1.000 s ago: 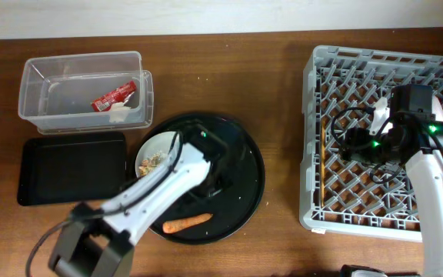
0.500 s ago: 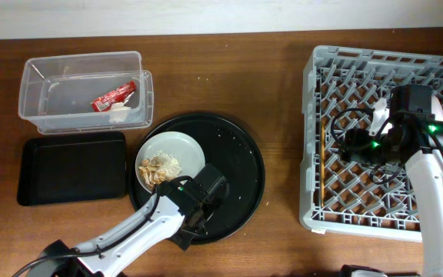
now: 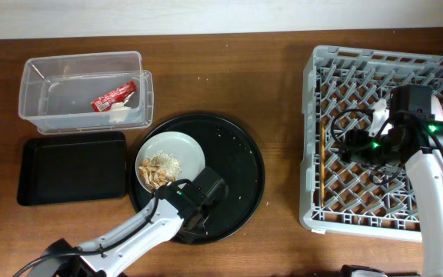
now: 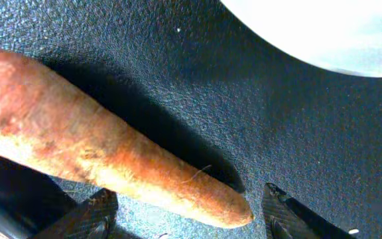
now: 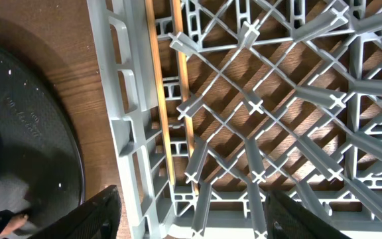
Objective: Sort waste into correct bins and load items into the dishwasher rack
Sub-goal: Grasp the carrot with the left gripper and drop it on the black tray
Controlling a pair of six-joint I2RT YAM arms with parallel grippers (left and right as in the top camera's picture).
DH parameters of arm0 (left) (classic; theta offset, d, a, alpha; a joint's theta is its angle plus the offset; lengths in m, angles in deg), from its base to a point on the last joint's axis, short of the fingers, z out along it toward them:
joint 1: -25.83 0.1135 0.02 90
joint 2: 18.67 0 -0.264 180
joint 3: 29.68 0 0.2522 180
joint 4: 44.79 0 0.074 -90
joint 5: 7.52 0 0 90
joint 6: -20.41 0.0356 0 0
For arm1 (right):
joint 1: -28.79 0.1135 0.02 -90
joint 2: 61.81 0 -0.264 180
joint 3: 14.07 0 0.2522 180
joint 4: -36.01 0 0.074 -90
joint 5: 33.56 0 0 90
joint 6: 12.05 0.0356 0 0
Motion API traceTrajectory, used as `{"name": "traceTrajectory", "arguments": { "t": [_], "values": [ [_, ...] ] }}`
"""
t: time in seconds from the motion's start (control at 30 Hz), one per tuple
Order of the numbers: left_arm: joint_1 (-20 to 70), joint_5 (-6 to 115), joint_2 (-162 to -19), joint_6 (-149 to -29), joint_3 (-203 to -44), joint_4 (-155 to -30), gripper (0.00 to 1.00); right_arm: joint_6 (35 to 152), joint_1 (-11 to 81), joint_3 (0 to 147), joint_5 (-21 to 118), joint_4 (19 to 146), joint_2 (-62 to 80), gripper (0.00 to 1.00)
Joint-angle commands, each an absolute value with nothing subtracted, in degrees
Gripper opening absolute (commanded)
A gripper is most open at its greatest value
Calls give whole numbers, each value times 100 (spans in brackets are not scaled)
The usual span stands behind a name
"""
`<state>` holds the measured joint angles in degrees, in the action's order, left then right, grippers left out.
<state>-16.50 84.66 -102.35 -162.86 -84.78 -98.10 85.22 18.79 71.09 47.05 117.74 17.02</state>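
My left gripper (image 3: 193, 220) is open low over the front of the round black tray (image 3: 241, 165). In the left wrist view its fingers (image 4: 191, 219) stand either side of the orange carrot's (image 4: 105, 156) thin tip, not closed on it. The pale plate (image 3: 181, 148) with beige food scraps (image 3: 160, 166) lies just behind. The clear tub (image 3: 52, 96) holds the red wrapper (image 3: 114, 95) and white tissue (image 3: 120, 115). My right gripper (image 3: 364, 150) is open and empty over the grey rack (image 3: 337, 61). Two chopsticks (image 5: 180, 79) lie in the rack. The bowl and cup are hidden.
The flat black tray (image 3: 71, 168) lies in front of the tub, left of the round tray. The rack's left wall (image 5: 121, 133) stands close to the round tray's edge (image 5: 38, 146). Bare wood table lies between them.
My left arm has drawn back toward the front, uncovering the plate, and its gripper has come down over the carrot. The right arm has not moved.
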Motion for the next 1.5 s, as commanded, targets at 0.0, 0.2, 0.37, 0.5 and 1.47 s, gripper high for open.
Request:
{"name": "traceTrajectory", "arguments": {
  "t": [0.0, 0.2, 0.37, 0.5, 1.47],
  "values": [
    [-1650, 8640, -10230, -16452, -8417, -9797, 68, 8474, 1864, 7104, 4653, 11804, 1726, 69],
    [-1650, 8643, -10558, -16642, -8417, -9670, 68, 8434, 1864, 7104, 4653, 11824, 1726, 69],
    [-1650, 8494, -10608, -16638, -8417, -9631, 32, 8434, 1864, 7104, 4653, 11833, 1726, 69],
    [-1650, 8114, -10608, -16481, -8419, -9692, 18, 8432, 1864, 7104, 4653, 11820, 1726, 69],
    [5364, 8081, -9706, -10894, -8885, -8481, 1, 8434, 1864, 7104, 4655, 11793, 1726, 69]
  ]
}}
